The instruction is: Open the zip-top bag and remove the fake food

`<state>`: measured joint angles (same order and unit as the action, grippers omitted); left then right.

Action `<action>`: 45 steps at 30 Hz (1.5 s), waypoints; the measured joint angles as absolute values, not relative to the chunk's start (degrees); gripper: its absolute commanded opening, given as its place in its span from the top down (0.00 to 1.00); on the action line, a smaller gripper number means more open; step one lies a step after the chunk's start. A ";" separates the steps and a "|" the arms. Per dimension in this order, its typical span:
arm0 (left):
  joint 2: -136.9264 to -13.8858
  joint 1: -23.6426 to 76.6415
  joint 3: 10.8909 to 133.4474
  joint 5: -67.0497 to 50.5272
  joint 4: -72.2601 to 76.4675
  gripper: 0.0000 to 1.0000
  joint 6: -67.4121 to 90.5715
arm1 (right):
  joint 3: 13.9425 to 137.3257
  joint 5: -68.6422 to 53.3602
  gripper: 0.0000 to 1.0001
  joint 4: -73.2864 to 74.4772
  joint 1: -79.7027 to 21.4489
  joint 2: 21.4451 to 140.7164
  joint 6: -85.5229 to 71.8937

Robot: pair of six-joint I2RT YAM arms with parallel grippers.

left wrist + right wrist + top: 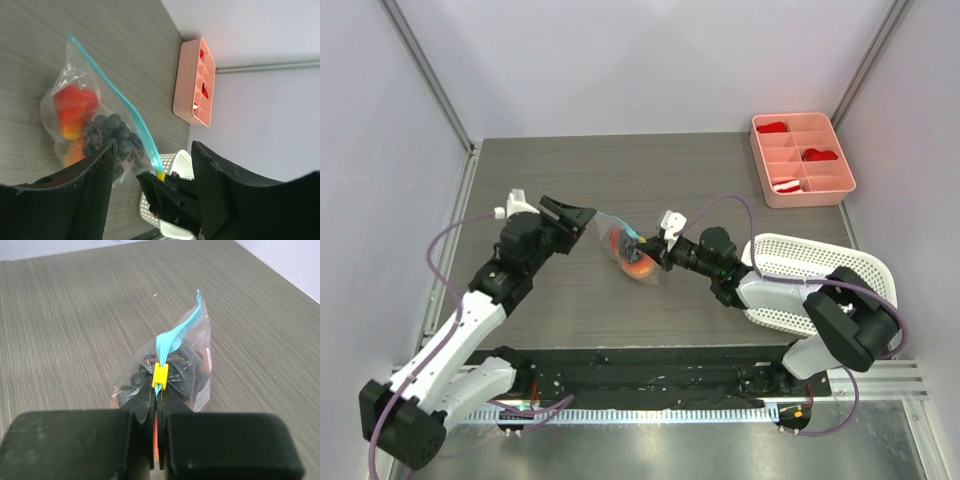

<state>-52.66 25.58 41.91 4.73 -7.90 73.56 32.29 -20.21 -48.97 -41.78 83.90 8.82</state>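
I am pinching the right gripper [159,407] tight on the teal zip strip [172,337], its fingers together just behind the yellow slider [159,376]. I am holding the left gripper [582,220] with its fingers apart just beside the opposite end of the bag [620,245], not clamped on anything. The bag is sitting around the middle of the table [570,170], zipped shut, with the fake food [75,105] inside: a red piece, a dark berry cluster [117,134] and something orange. A white basket [820,262] is lying by the right edge under my right arm. A pink tray [810,197] is resting in the far right corner.
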 measured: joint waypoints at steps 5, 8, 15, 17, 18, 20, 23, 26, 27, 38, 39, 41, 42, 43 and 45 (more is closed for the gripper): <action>-50.96 25.41 47.66 -0.32 -11.16 0.57 58.96 | 41.69 -32.71 0.99 -30.61 -36.51 83.77 14.90; -57.04 25.43 53.17 -9.17 -12.88 0.62 50.96 | 47.11 -38.63 0.99 -20.84 -34.70 85.38 20.32; -72.66 26.06 63.59 -20.43 -18.87 0.45 46.11 | 57.14 -44.58 0.99 -3.40 -31.86 91.11 28.29; -73.73 26.33 64.36 -20.38 -21.15 0.31 49.76 | 56.03 -42.89 0.99 -4.78 -31.59 90.61 28.14; -73.93 26.57 64.47 -19.94 -21.93 0.27 52.12 | 54.61 -41.58 0.99 -6.15 -31.68 89.89 28.05; -73.58 27.55 64.20 -17.41 -23.22 0.13 57.60 | 50.72 -38.37 0.99 -9.78 -32.14 87.90 27.59; -71.11 30.52 61.56 -12.73 -23.49 0.12 66.15 | 46.61 -33.85 0.99 -14.20 -33.12 85.89 26.22; -71.05 33.45 61.04 -10.31 -25.12 0.20 74.43 | 45.43 -29.28 0.99 -18.52 -34.50 85.84 25.28; -72.38 34.22 62.11 -9.80 -27.14 0.24 76.71 | 44.91 -27.92 0.99 -20.05 -34.96 85.78 25.17; -85.21 37.15 70.26 -6.74 -34.65 0.56 91.05 | 41.10 -20.08 0.99 -25.98 -39.38 82.35 24.82; -85.21 37.15 70.22 -6.17 -34.65 0.58 91.64 | 40.95 -19.84 0.99 -26.15 -39.68 82.19 24.88; -85.21 37.17 70.08 -5.45 -34.61 0.60 92.86 | 40.86 -19.33 0.99 -26.24 -40.07 82.11 24.95; -85.21 37.17 69.93 -5.08 -34.57 0.61 93.21 | 40.86 -19.09 0.99 -26.22 -40.34 82.11 25.10; -85.21 37.17 69.84 -4.86 -34.57 0.64 93.60 | 40.86 -18.90 0.99 -26.20 -40.42 82.11 25.19; -85.21 37.19 69.58 -4.40 -34.52 0.69 94.24 | 40.86 -18.41 0.99 -26.20 -41.01 82.11 25.45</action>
<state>-85.21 37.19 69.58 -4.40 -34.52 94.24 40.86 -18.41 -26.20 -41.01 82.11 25.45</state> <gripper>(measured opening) 0.381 0.028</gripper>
